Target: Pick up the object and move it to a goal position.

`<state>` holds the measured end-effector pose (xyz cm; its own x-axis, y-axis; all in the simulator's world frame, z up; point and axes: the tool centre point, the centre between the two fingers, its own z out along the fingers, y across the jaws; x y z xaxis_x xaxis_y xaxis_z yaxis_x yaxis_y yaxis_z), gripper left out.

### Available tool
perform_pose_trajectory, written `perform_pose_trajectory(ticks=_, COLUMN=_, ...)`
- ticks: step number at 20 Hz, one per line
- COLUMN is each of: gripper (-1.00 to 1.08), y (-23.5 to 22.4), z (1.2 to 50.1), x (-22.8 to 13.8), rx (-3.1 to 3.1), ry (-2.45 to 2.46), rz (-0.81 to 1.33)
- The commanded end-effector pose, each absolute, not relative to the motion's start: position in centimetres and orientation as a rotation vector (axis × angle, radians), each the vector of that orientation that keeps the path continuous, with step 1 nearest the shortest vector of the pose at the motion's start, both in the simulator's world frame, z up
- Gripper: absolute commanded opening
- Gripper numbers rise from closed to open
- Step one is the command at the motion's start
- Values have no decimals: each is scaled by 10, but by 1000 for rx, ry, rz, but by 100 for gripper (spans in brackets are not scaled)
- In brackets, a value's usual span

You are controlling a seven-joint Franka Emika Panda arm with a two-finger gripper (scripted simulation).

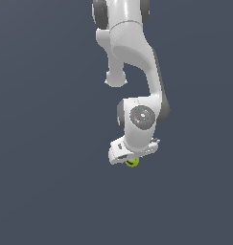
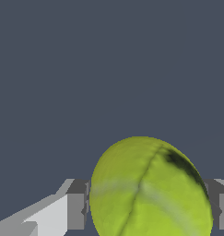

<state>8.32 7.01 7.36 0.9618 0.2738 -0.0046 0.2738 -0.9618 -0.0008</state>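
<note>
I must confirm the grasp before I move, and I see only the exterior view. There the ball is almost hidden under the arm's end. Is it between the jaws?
Observer: Yes. In the wrist view the ball sits between the jaws, with one finger at each side.
Operator: Is there a gap at the sides?
Observer: I see none; both seem to touch it.
Operator: Is it the right ball?
Observer: It is yellow-green with a dark curved mark.

I see the arm [image 1: 132, 57] reaching down, wrist bent, gripper [image 1: 131, 161] pointing downward; its fingers [image 2: 76, 209] sit closed against the ball [image 2: 150, 189] on both sides.
</note>
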Motion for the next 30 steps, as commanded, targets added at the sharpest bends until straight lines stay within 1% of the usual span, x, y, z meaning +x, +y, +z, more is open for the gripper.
perform_pose_trajectory(ticks=1, gripper=-100, y=72, z=94, x=83, rx=-3111, ry=-434, rz=2)
perform_pose_trajectory(ticks=13, gripper=-100, y=87, z=224, x=74, rx=-3112, ry=-436, rz=1)
perform_pose_trajectory(ticks=18, gripper=-100, y=92, z=269, x=72, rx=-3111, ry=-435, rz=0)
perform_pose_trajectory(ticks=24, gripper=-100, y=96, z=300, x=72, rx=-3111, ry=-435, rz=0)
perform_pose_trajectory(ticks=30, gripper=-100, y=97, z=309, x=73, rx=-3111, ry=-435, rz=0)
